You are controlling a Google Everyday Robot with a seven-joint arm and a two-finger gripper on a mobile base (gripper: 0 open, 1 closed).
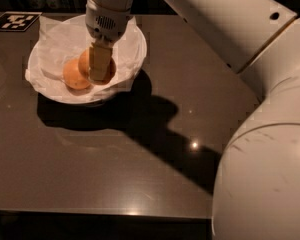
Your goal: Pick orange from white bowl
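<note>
The white bowl (134, 40), lined with crumpled white paper, stands at the back left of the dark table. One orange lies in it; another is held in my gripper, lifted a little. The deep-orange orange (110, 72) is the held one, just right of the bowl's middle. It shows on both sides of my gripper (99, 73), which reaches down at a slight tilt into the bowl in front of this fruit and hides its middle. The rounder, paler orange (74, 77) lies just left of the gripper, touching or nearly touching the other fruit.
A black-and-white marker tag (15, 20) lies at the table's back left corner. My large white arm (260, 134) fills the right side and casts a shadow across the dark brown table (90, 174).
</note>
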